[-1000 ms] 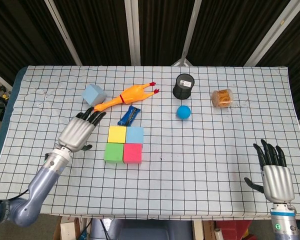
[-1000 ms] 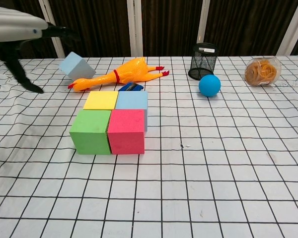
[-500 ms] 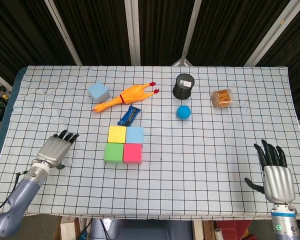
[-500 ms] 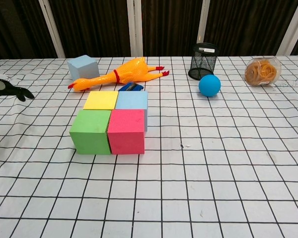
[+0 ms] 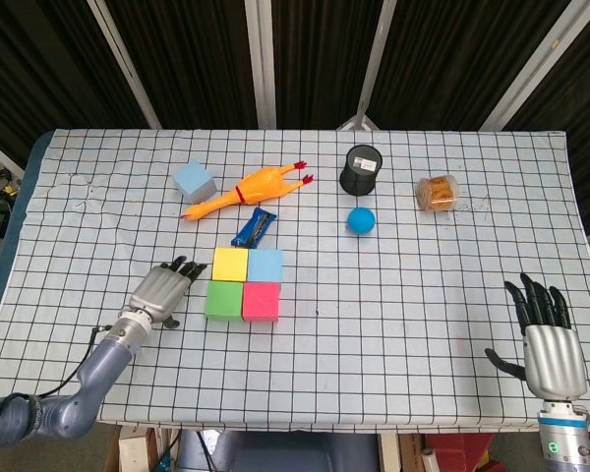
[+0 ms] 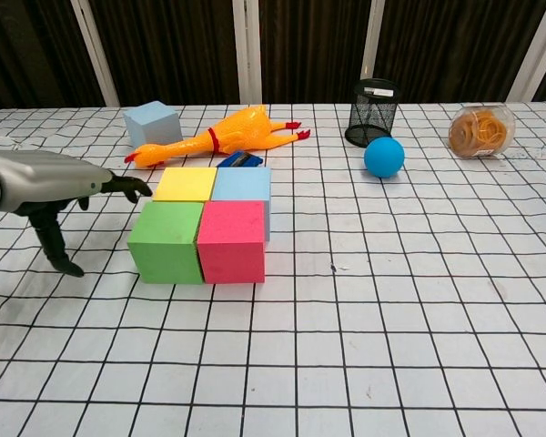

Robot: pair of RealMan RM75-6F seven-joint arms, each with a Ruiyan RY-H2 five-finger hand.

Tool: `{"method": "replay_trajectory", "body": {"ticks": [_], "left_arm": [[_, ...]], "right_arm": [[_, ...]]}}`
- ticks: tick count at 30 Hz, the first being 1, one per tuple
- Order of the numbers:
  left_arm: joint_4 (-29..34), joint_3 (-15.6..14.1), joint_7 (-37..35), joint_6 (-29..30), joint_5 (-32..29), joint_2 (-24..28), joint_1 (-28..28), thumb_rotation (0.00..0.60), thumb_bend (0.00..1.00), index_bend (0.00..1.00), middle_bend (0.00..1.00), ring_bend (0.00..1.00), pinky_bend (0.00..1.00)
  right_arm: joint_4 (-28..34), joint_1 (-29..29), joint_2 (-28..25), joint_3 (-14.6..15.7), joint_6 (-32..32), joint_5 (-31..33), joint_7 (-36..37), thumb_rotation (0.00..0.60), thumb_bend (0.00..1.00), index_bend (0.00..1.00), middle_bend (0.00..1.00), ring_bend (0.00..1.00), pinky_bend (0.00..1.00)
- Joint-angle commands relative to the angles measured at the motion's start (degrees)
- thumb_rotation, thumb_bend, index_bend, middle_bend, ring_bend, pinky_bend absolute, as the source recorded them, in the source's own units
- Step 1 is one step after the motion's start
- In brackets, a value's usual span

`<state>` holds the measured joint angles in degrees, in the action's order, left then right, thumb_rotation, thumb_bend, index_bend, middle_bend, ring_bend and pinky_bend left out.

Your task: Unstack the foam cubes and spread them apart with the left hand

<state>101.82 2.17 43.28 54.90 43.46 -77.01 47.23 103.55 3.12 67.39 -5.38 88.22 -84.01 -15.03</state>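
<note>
Four foam cubes sit pressed together in a two-by-two block: yellow [image 5: 230,264] [image 6: 187,184], light blue [image 5: 265,265] [image 6: 242,185], green [image 5: 222,300] [image 6: 167,241] and pink [image 5: 261,301] [image 6: 231,240]. A fifth, grey-blue cube [image 5: 194,181] [image 6: 152,122] lies apart at the back left. My left hand [image 5: 162,292] [image 6: 45,182] hovers just left of the green cube, fingers stretched toward the block, holding nothing and a small gap away. My right hand [image 5: 546,339] stays at the front right edge, fingers spread and empty.
A rubber chicken [image 5: 248,189] and a small blue packet [image 5: 254,227] lie behind the block. Further right are a black mesh cup [image 5: 362,170], a blue ball [image 5: 361,220] and a jar of rubber bands [image 5: 437,193].
My left hand drew back from the grey-blue cube to the table's left edge, then came right again to beside the green cube. The grey-blue cube went from tilted to flat.
</note>
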Motion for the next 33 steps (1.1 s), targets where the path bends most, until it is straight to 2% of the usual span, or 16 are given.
{"method": "replay_trajectory", "body": {"ticks": [1, 7, 17, 22, 26, 33], "left_arm": [[1.1, 0.5, 1.2, 0.7, -0.5, -0.8, 1.1, 0.6, 0.01, 0.05, 0.12, 0.08, 0.28], [3.8, 0.7, 4.1, 3.0, -1.8, -1.9, 2.8, 0.6, 0.01, 0.05, 0.13, 0.08, 0.29], [5.4, 0.5, 8.8, 5.1, -7.3, -4.2, 5.9, 0.6, 0.01, 0.08, 0.22, 0.14, 0.37], [4.9, 0.5, 9.5, 7.5, -5.5, -6.0, 6.4, 0.6, 0.15, 0.16, 0.34, 0.25, 0.46], [3.5, 0.2, 9.9, 9.5, -3.1, -7.5, 6.4, 0.6, 0.28, 0.25, 0.42, 0.34, 0.48], [3.5, -0.8, 10.3, 11.7, -1.5, -6.6, 5.5, 0.6, 0.36, 0.29, 0.49, 0.4, 0.51]], "right_arm": [[0.0, 0.0, 0.0, 0.0, 0.0, 0.0, 0.1, 0.6, 0.04, 0.11, 0.0, 0.06, 0.0], [0.0, 0.0, -0.2, 0.0, -0.1, 0.0, 0.3, 0.6, 0.04, 0.11, 0.0, 0.06, 0.0], [0.4, -0.2, -0.9, 0.0, -0.2, 0.2, 1.2, 0.6, 0.04, 0.11, 0.0, 0.06, 0.0], [0.2, -0.1, -0.8, -0.3, -0.3, 0.8, 1.4, 0.6, 0.04, 0.11, 0.0, 0.06, 0.0], [0.2, -0.1, -0.9, -0.2, -0.2, 0.7, 1.5, 0.6, 0.04, 0.11, 0.0, 0.06, 0.0], [0.2, -0.2, -0.9, -0.5, 0.2, 0.7, 1.9, 0.6, 0.04, 0.11, 0.0, 0.06, 0.0]]}}
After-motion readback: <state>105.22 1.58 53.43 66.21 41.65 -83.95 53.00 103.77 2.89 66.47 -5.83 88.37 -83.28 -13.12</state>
